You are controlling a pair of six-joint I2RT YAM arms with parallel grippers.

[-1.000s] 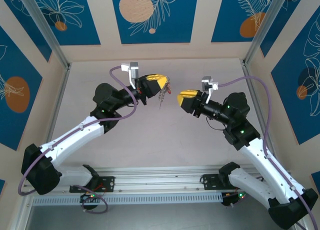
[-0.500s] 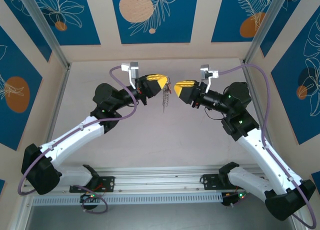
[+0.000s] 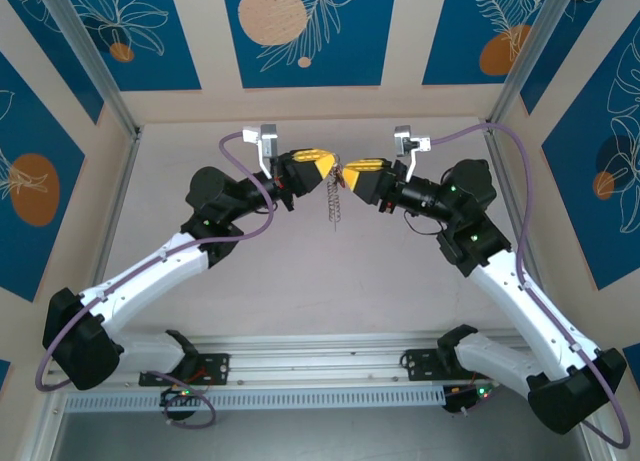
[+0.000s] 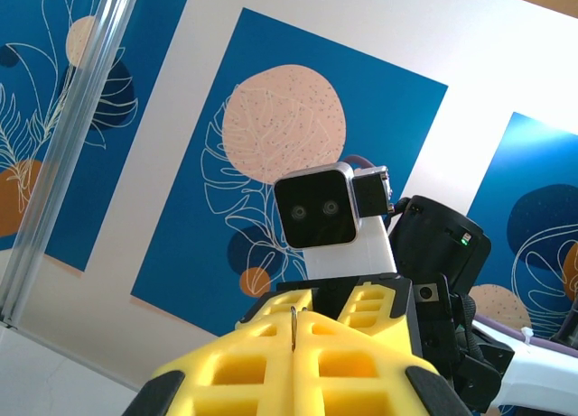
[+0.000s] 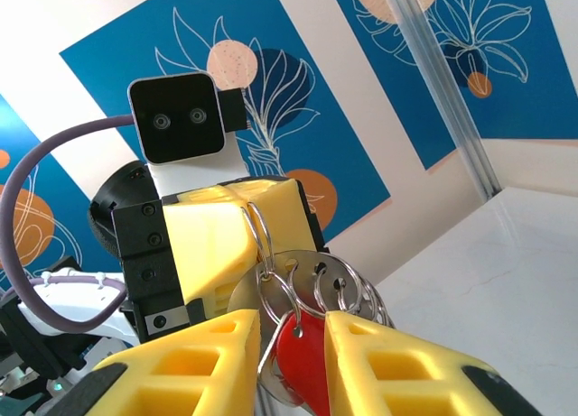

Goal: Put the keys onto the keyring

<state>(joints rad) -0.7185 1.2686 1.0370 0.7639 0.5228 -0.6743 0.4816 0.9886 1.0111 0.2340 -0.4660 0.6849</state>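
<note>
Where the left arm (image 3: 150, 266) ends: I see the left gripper (image 3: 325, 169) clear of the table (image 3: 400, 301), toward 12 o'clock from the table's middle, its yellow fingers pointing to 3 o'clock.
Left jaws: pressed together, with a thin wire loop of the keyring (image 3: 336, 178) pinched in the seam. My left wrist camera shows the wire's edge standing up between the closed fingers.
Keyring: it hangs in the air from the left fingers, between the two sets of yellow fingers. Its string of small silvery pieces (image 3: 335, 203) dangles toward 6 o'clock above the table.
Key: the red-headed key (image 5: 302, 357) hangs among the keyring's rings, at 6 o'clock under the wire loop in my right wrist view.
Right gripper (image 3: 350, 171): on the right arm (image 3: 520, 291), it faces 9 o'clock, tip to tip with the left one.
Right jaws: narrow, with one yellow finger at 9 o'clock and one at 3 o'clock of the red head. I cannot tell whether the pads press on it.
</note>
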